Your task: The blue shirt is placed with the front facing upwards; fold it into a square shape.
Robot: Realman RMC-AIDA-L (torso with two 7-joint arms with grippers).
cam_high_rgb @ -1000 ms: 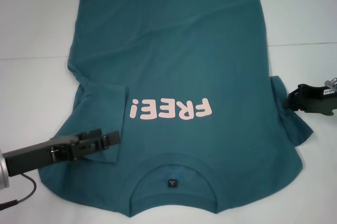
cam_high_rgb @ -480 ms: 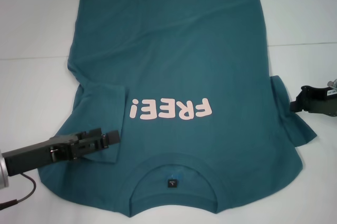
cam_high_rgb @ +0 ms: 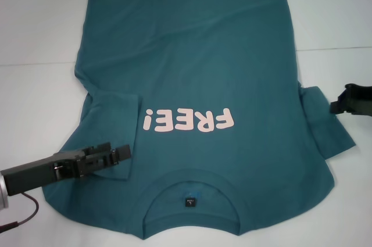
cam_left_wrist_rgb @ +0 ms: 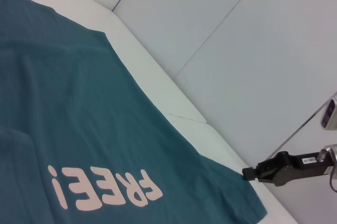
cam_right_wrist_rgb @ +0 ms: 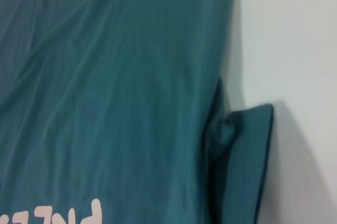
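The blue shirt [cam_high_rgb: 197, 84] lies front up on the white table, its pink "FREE!" print [cam_high_rgb: 189, 121] facing up and its collar [cam_high_rgb: 190, 200] nearest me. Its left sleeve [cam_high_rgb: 110, 136] is folded inward over the body. My left gripper [cam_high_rgb: 123, 153] hovers low over that folded sleeve. The right sleeve [cam_high_rgb: 325, 125] is partly tucked under the body, its end sticking out to the side. My right gripper [cam_high_rgb: 336, 106] is shut on the sleeve's outer edge, lifting the cloth. The left wrist view shows the right gripper [cam_left_wrist_rgb: 247, 173] at the shirt's edge. In the right wrist view the right sleeve [cam_right_wrist_rgb: 247, 166] is raised at its edge.
The white table [cam_high_rgb: 35, 96] shows bare on both sides of the shirt, with a seam line [cam_high_rgb: 331, 48] running across it. A cable [cam_high_rgb: 23, 215] hangs from my left arm at the near left corner.
My right gripper has shut on the edge of the right sleeve and drawn it up and to the right. The left gripper has barely moved.
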